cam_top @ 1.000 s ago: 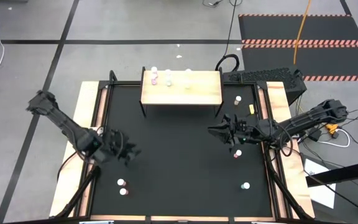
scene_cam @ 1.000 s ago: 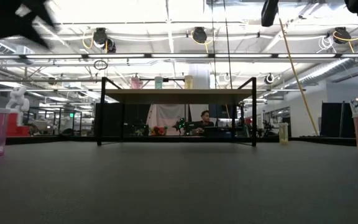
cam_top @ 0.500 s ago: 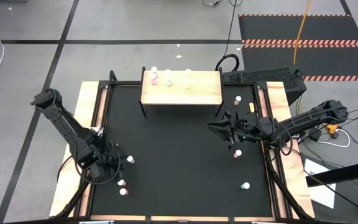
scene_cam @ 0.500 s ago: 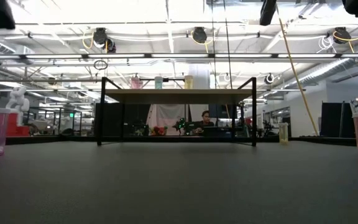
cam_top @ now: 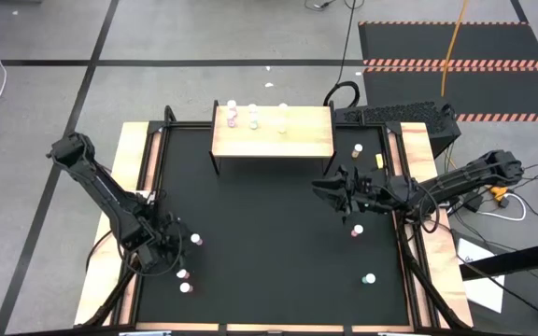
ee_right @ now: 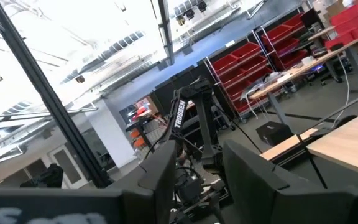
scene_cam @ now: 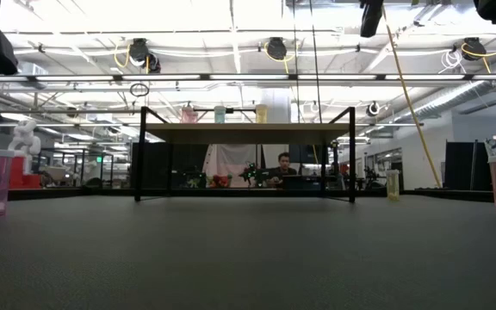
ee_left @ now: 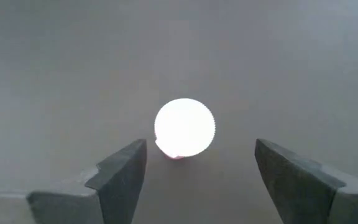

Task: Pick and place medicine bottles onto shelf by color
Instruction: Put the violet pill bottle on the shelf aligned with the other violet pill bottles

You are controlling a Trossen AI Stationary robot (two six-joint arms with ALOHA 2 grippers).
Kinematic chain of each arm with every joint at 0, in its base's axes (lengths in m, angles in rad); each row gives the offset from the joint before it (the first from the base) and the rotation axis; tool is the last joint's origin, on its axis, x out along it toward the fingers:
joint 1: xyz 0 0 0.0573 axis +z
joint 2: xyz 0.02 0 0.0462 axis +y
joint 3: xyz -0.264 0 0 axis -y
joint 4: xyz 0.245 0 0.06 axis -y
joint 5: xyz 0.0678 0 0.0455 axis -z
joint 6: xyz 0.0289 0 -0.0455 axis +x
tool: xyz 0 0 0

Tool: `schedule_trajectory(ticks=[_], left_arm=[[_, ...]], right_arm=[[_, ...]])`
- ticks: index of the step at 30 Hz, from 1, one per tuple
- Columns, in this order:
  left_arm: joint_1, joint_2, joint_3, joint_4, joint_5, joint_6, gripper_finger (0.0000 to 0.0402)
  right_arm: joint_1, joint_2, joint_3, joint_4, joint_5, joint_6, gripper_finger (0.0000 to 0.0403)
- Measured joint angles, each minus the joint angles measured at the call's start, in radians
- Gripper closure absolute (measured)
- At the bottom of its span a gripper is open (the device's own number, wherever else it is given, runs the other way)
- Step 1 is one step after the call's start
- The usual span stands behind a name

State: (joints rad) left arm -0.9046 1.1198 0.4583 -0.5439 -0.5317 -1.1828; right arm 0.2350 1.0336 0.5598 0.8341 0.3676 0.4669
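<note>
Bottle (ee_left: 184, 128), white-capped, stands between left gripper's (ee_left: 201, 171) spread fingers (ee_left: 124, 174), untouched.

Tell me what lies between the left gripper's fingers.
In the left wrist view, a white-capped bottle stands between the open left gripper fingers, untouched, on bare mat.

Black table (cam_top: 269, 233), shelf (cam_top: 292, 140), scattered bottles (cam_top: 357, 231)

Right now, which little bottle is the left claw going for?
The pink bottle standing alone, apart from the pair nearer the table's front edge. The left gripper hangs open straight above its white cap, a finger on each side.
</note>
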Motion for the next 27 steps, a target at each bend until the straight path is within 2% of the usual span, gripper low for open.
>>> schedule_trajectory(ticks=[6,14,18,27], left_arm=[[0.027,0.0,-0.026,0.009,-0.003,0.004,0.0115],[0.075,0.0,-0.026,0.045,-0.02,0.064,0.0203],[0.08,0.0,-0.026,0.053,-0.02,0.082,0.0234],[0.08,-0.002,-0.015,0.068,-0.009,0.087,0.0248]], right_arm=[[-0.001,0.0,0.0,0.0,0.002,0.019,0.0273],[-0.004,0.0,0.0,0.0,0.027,0.028,0.0273],[-0.018,0.0,0.0,0.0,0.024,0.048,0.0273],[-0.02,0.0,0.0,0.0,0.022,0.049,0.0273]])
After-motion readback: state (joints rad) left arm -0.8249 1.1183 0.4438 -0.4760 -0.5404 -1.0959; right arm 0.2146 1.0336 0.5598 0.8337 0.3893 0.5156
